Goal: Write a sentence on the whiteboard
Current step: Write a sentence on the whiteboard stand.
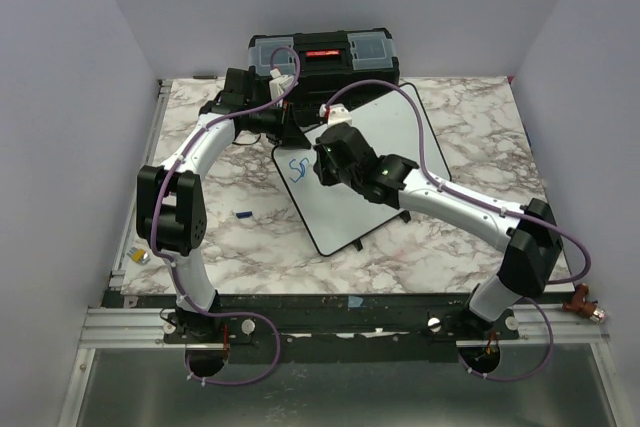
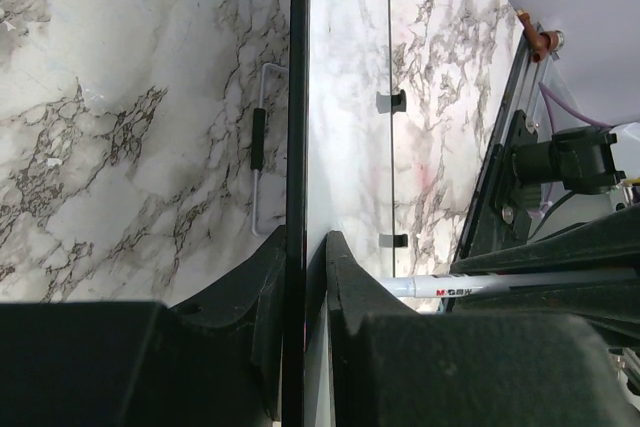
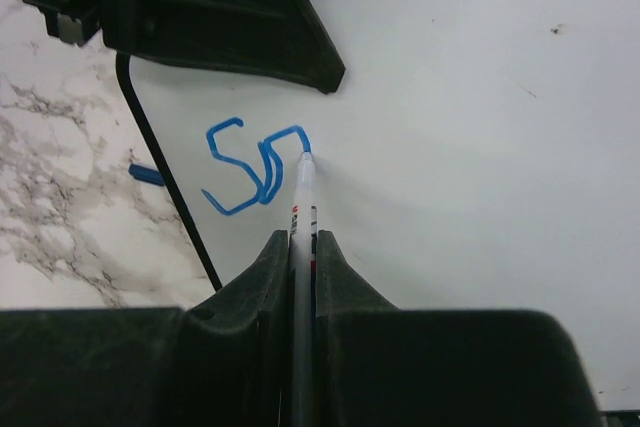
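The whiteboard lies tilted on the marble table. In the left wrist view it shows edge-on, with its black rim. My left gripper is shut on the board's far left edge. My right gripper is shut on a white marker, and the marker's tip touches the board. The sentence is only a blue "S" and part of a second letter near the board's left corner; it also shows in the top view. The marker shows in the left wrist view too.
A black toolbox stands at the back, right behind the board. A small blue cap lies on the table left of the board and shows in the right wrist view. A small object sits at the table's left edge.
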